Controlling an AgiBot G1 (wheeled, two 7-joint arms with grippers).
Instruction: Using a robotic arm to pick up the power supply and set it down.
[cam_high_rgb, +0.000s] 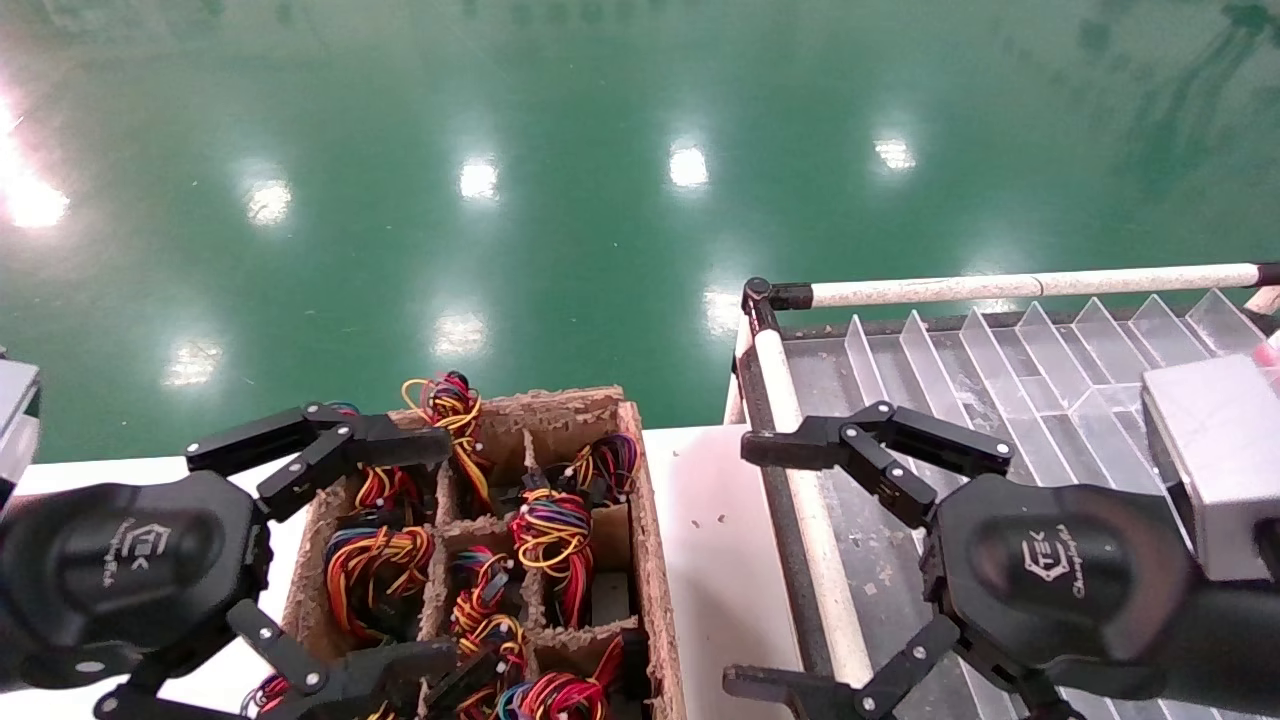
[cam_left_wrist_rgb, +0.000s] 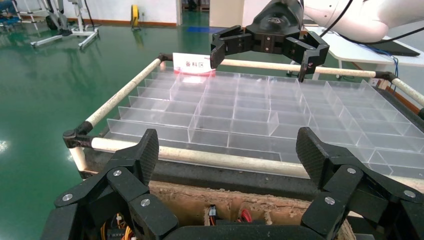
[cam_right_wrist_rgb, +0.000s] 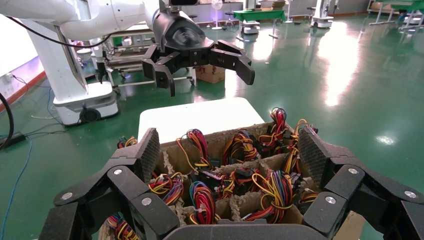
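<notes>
Several power supplies stand in the cells of a cardboard box (cam_high_rgb: 655, 560), showing mainly their red, yellow, orange and black wire bundles (cam_high_rgb: 548, 535) (cam_right_wrist_rgb: 275, 192); their metal bodies are mostly hidden. My left gripper (cam_high_rgb: 440, 555) hovers open over the box's left cells, holding nothing; in its own view (cam_left_wrist_rgb: 229, 150) the box edge (cam_left_wrist_rgb: 225, 200) lies below it. My right gripper (cam_high_rgb: 745, 565) hangs open and empty over the tray rack's left rail, right of the box. The right wrist view looks between its own fingers (cam_right_wrist_rgb: 231, 150) at the box and shows the left gripper (cam_right_wrist_rgb: 200, 60) farther off.
A clear plastic tray (cam_high_rgb: 1000, 370) (cam_left_wrist_rgb: 240, 115) with many dividers sits on a rack framed by white pipes (cam_high_rgb: 1000, 288) at the right. The box rests on a white table (cam_high_rgb: 710, 520). A grey module (cam_high_rgb: 1215, 460) is fixed to my right wrist. Green floor lies beyond.
</notes>
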